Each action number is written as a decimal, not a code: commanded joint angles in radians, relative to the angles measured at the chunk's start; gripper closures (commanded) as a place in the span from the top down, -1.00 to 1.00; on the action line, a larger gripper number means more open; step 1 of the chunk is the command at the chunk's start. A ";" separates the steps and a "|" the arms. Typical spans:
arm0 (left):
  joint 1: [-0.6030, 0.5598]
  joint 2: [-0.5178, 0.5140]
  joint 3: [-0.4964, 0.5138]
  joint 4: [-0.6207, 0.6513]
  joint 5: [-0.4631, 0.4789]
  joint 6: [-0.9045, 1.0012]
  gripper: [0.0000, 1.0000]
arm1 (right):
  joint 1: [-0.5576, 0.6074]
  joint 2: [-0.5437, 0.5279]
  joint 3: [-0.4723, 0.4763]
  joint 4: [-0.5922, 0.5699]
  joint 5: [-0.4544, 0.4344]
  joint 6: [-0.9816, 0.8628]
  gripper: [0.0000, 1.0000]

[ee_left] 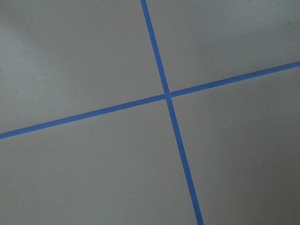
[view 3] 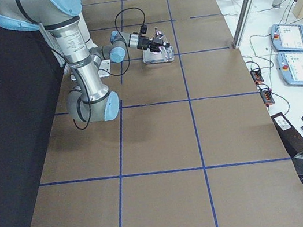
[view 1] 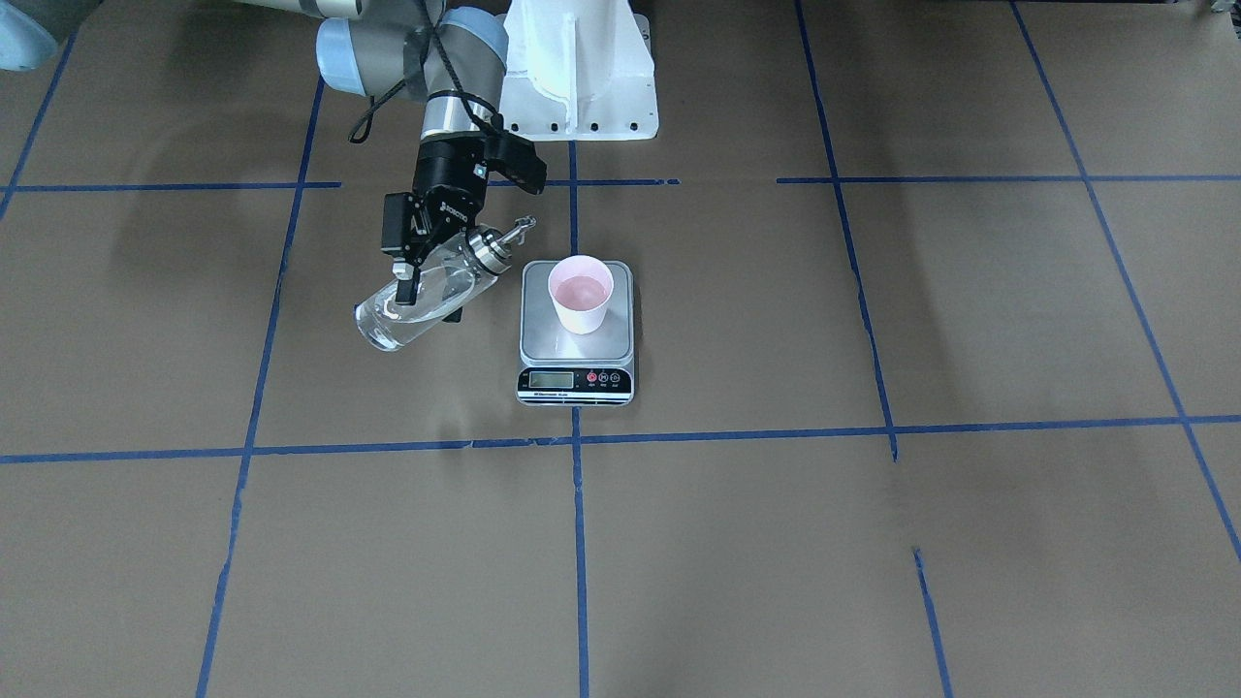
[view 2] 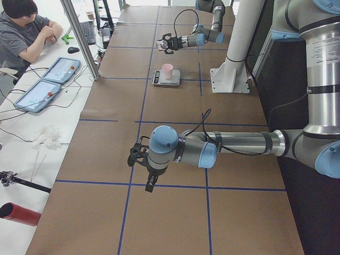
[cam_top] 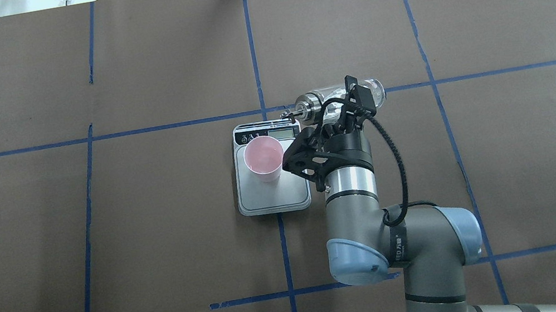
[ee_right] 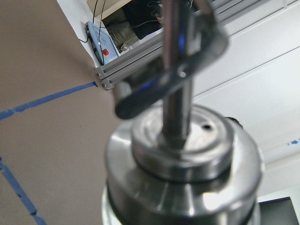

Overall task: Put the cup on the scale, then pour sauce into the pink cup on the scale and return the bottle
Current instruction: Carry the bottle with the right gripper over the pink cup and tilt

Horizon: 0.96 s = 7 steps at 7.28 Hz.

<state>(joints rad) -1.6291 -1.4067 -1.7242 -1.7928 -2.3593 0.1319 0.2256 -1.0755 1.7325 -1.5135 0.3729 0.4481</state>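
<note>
Looking at the cup (view 1: 580, 294), you find it upright on the scale (view 1: 553, 339), inside the platform's edges. The bottle (view 1: 386, 328) hangs tilted nearly flat beside the scale, its spout (view 1: 521, 227) aimed toward the cup and short of the rim. The right pincer (view 1: 427, 296) is clenched round the glass. The left pincer (view 2: 139, 156) hovers well apart over the desk (view 1: 873, 543); it holds nothing.

The tapered cup (view 1: 580, 294) is pale pink, the steel scale (view 1: 545, 337) silver with a black strip, the glass bottle (view 1: 405, 316) clear and silver-capped, the table (view 1: 873, 543) brown with blue gridlines
</note>
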 commanded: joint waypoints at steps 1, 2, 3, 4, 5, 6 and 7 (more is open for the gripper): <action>0.000 0.000 0.000 0.000 0.000 0.000 1.00 | -0.005 0.022 -0.095 -0.016 -0.055 -0.089 -1.00; 0.000 0.000 0.000 0.001 0.000 0.000 1.00 | 0.007 0.022 -0.099 -0.017 -0.057 -0.116 -1.00; 0.000 0.000 0.000 0.001 0.000 0.000 1.00 | 0.026 0.022 -0.122 -0.017 -0.058 -0.174 -1.00; 0.002 0.000 0.000 0.000 -0.002 0.002 1.00 | 0.031 0.022 -0.126 -0.017 -0.084 -0.243 -1.00; 0.002 0.000 0.000 0.000 -0.002 0.000 1.00 | 0.029 0.022 -0.148 -0.017 -0.126 -0.262 -1.00; 0.003 0.000 0.000 0.000 -0.002 0.000 1.00 | 0.029 0.023 -0.151 -0.016 -0.140 -0.287 -1.00; 0.005 0.000 0.000 0.000 -0.002 0.000 1.00 | 0.029 0.031 -0.151 -0.016 -0.163 -0.331 -1.00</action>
<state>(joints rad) -1.6261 -1.4067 -1.7242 -1.7931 -2.3607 0.1321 0.2541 -1.0511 1.5858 -1.5299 0.2395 0.1664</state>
